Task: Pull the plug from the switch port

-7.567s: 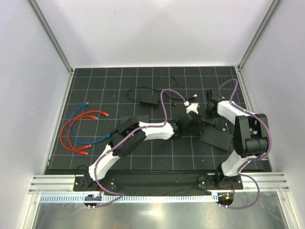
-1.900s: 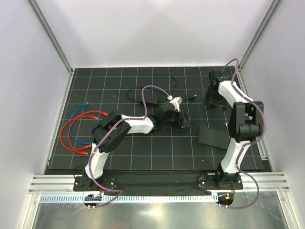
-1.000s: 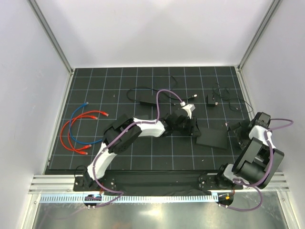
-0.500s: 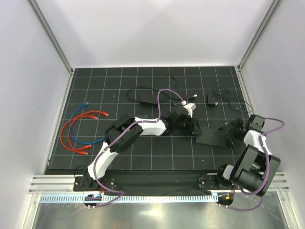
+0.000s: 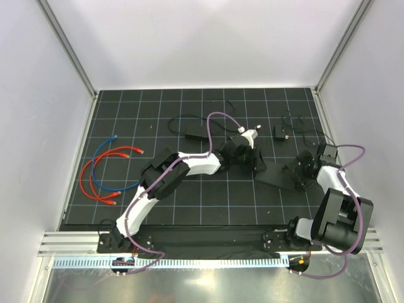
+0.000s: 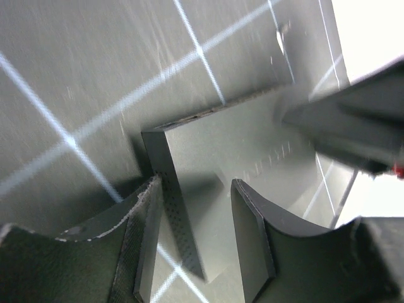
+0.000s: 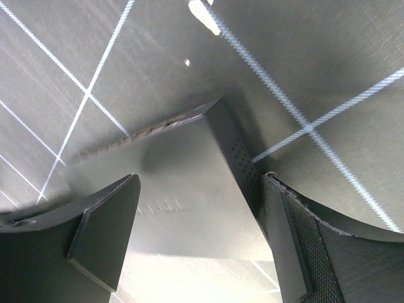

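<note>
left gripper (image 6: 194, 196): jaws about half spread, straddling one corner of the switch (image 6: 252, 142). One pad sits against its perforated side wall; can't tell if it's actually clamped. right gripper (image 7: 201, 183): jaws wide, around the corner at the opposite end, no clear contact. The switch lies on the gridded black mat (image 5: 189, 202), right of centre, between both grippers.

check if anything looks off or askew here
The switch sits crooked to the grid lines of the mat, right of centre. The red and blue cables lie in a loose tangle at far left.
</note>
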Controlling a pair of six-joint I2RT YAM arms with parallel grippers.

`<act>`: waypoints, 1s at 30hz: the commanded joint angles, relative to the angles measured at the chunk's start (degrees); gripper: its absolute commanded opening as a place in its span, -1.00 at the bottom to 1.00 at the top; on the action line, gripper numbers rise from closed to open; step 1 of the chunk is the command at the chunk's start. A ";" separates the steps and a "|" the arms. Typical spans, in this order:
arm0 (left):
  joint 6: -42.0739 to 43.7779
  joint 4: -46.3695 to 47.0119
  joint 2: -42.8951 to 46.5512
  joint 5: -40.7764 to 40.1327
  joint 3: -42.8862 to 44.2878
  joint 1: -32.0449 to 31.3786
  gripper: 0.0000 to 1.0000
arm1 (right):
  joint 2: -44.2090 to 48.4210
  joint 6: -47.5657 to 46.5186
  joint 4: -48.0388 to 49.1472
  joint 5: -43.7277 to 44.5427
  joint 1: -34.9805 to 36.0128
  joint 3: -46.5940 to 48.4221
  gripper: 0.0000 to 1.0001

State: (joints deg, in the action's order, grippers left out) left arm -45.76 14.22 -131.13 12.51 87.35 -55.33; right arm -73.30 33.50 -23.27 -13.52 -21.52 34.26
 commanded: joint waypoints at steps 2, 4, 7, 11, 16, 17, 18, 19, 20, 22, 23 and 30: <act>2.68 -2.96 -5.00 6.47 8.08 -2.85 0.02 | 4.29 8.07 0.15 -12.06 4.99 -4.11 0.67; 3.04 -4.02 -6.50 8.13 11.17 -1.89 0.01 | 7.53 8.95 -0.28 -13.11 6.48 -5.51 0.67; 4.61 -4.02 -4.41 7.36 11.00 0.83 0.01 | 12.01 9.48 -2.83 -15.48 7.98 -6.75 0.66; 13.39 -11.47 1.99 -0.36 10.56 3.82 0.08 | 17.13 4.24 -11.68 -14.80 8.07 -2.21 0.67; 16.22 -13.34 11.14 -5.21 4.07 3.65 0.11 | 15.47 -2.45 -18.04 -6.88 8.16 8.78 0.71; 16.23 -13.34 14.64 -6.61 0.66 3.65 0.08 | 13.38 -3.17 -18.13 -6.44 8.16 9.76 0.71; 15.88 -14.04 16.76 -11.76 -1.20 2.87 0.05 | 12.05 -3.61 -17.61 -5.56 8.16 10.47 0.71; 14.66 -14.04 18.96 -17.20 -3.48 2.08 0.04 | 10.82 -4.40 -16.56 -5.90 8.07 11.26 0.71; 14.21 -14.04 21.68 -20.83 -9.59 0.68 0.04 | 7.85 -5.01 -15.16 -6.43 8.16 11.53 0.71; 12.20 -11.16 26.88 -30.59 -15.25 -3.80 0.06 | 4.67 -5.54 -11.46 -6.52 8.07 12.58 0.72; 9.83 -9.14 27.59 -31.92 -17.37 -4.78 0.07 | 2.74 -6.50 -10.32 -6.78 8.16 13.11 0.73; 3.93 -4.37 22.16 -30.10 -17.05 -6.10 0.07 | -6.77 -8.53 -5.48 -6.26 8.16 15.14 0.70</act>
State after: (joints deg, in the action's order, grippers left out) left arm -38.17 7.75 -105.97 -14.44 68.40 -62.89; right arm -80.47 27.35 -31.94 -20.47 -13.39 46.76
